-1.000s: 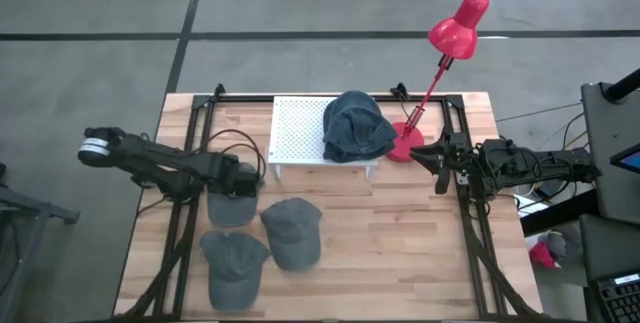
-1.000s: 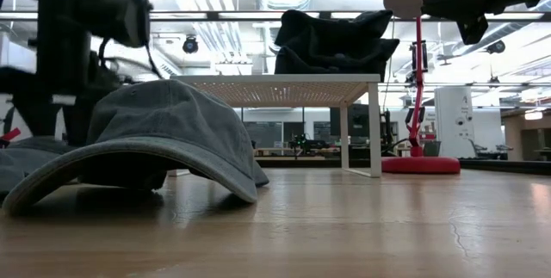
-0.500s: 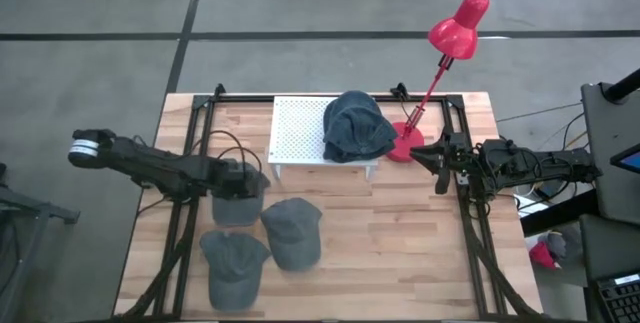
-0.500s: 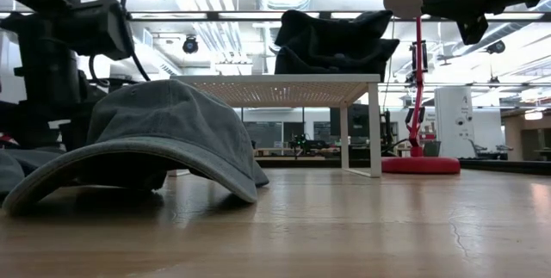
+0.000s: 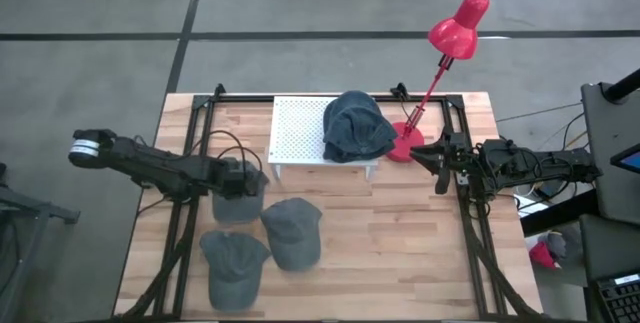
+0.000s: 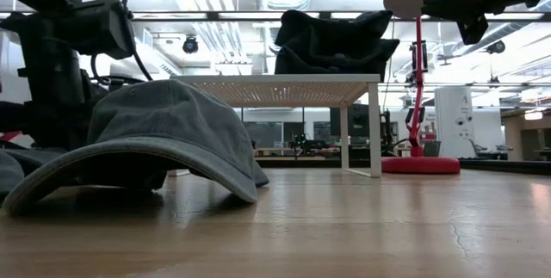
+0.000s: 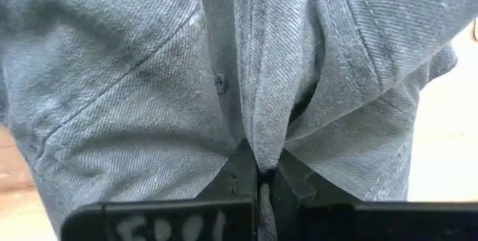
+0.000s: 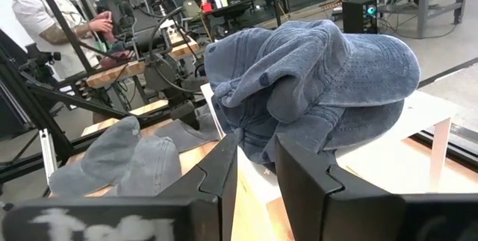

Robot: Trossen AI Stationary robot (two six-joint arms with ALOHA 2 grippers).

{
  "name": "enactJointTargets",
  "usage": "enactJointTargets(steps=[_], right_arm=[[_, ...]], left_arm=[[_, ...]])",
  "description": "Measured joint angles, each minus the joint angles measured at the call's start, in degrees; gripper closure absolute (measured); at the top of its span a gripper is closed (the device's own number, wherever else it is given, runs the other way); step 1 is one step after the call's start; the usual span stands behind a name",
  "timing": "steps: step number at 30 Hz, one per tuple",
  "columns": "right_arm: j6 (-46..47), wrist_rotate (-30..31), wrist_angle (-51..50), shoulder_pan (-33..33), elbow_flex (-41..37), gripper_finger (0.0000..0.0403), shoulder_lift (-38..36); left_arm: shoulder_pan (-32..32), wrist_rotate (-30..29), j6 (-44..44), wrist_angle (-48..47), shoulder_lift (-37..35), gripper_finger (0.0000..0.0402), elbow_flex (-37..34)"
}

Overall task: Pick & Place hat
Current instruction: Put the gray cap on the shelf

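Jaws now pinching grey cap point(image 7: 149, 99), left gripper point(image 7: 259, 185) lowered

Both arms are dark with looping black cables; the left arm point(image 5: 150, 163) wears a white band.

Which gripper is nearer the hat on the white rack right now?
Right. The right gripper hangs just beside the rack, open and facing the blue hat. The left gripper is farther off, shut on a grey hat down on the table.
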Motion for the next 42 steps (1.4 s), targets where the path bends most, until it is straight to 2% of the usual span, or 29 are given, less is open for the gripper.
enactJointTargets(steps=[4, 7, 13, 26, 36, 42], right_arm=[[0.0, 0.0, -0.02, 0.0, 0.0, 0.0325, 0.0], [0.0, 0.0, -0.02, 0.0, 0.0, 0.0331, 0.0], [-0.21, 0.04, -0.07, -0.02, 0.0, 0.0339, 0.0], [-0.18, 0.09, -0.09, -0.01, 0.0, 0.0323, 0.0], [0.0, 0.09, -0.09, 0.0, 0.0, 0.0315, 0.0], [0.0, 0.09, -0.05, -0.01, 0.0, 0.0326, 0.0]], left_arm=[[-0.01, -0.27, 0.26, -3.1, -1.33, 0.0395, 2.5], [0.01, -1.95, 0.63, -9.23, -2.37, 0.0396, 5.22], [0.01, -6.11, 2.23, -23.81, -3.81, 0.0399, 14.25], [-0.01, -14.71, 4.59, -42.1, -4.6, 0.0399, 33.36], [0.01, -21.42, 9.05, -44.54, -4.01, 0.04, 46.73], [0.31, -24.07, 13.42, -44.6, -0.51, 0.04, 54.68]])
